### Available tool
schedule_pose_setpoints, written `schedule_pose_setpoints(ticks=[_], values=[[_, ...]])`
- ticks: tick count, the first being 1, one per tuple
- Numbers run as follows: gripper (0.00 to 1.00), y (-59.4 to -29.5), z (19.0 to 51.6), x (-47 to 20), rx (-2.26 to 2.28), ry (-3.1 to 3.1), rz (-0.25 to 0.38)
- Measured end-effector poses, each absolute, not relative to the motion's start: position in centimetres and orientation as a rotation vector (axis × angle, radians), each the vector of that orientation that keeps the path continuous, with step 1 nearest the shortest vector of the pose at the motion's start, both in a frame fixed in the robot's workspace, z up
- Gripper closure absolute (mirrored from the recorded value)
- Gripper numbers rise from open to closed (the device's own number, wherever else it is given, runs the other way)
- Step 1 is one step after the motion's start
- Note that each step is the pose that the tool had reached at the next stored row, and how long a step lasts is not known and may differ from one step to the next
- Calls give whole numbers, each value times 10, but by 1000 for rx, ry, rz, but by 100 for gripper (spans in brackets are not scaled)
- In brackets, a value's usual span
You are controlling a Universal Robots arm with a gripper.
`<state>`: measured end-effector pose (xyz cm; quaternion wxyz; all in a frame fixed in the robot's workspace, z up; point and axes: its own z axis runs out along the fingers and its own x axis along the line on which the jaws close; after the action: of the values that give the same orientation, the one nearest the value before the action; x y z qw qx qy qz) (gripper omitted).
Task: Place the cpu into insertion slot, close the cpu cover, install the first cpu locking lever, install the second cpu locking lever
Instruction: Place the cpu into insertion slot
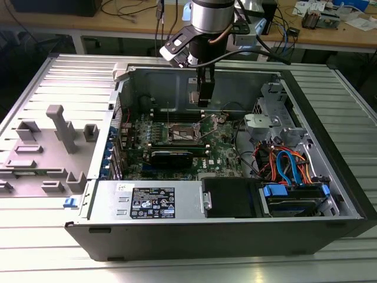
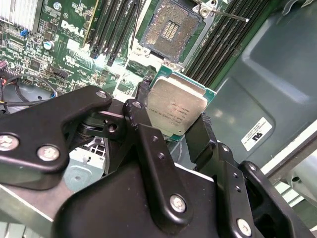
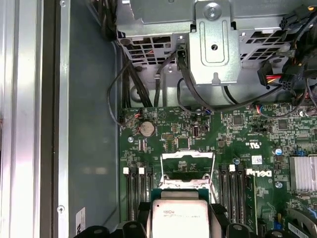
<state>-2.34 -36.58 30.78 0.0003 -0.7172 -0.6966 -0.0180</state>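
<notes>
Claw [image 2: 173,114] is pinching the cpu [image 2: 177,105] by two opposite edges. Black fingers [image 2: 141,111] cover those edges, and the chip's near edge is cut off in the first wrist view. Cpu is held clear of the board; flat dull-silver top, green rim, print too small to read. Insertion slot [image 2: 171,29] lies past the claw tips, apart from the cpu and uncovered: square, black rim, dark centre with fine contact rows, far side cut off at the picture edge. Cpu cover [image 3: 187,171] stands raised just beyond the cpu, a thin silver frame with a square window. Thin metal rod [image 2: 225,15] sits beside the slot; can't tell which lever. All of it sits inside an open computer case [image 1: 177,239] with green board [image 1: 224,150] and coloured cables [image 1: 285,165], on a ribbed metal worktop [image 1: 35,236].
</notes>
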Motion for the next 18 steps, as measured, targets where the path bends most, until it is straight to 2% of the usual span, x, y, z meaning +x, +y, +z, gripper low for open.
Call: schedule_pose_setpoints(ticks=[18], values=[[46, -366, 299, -25, -2251, -2195, -63]])
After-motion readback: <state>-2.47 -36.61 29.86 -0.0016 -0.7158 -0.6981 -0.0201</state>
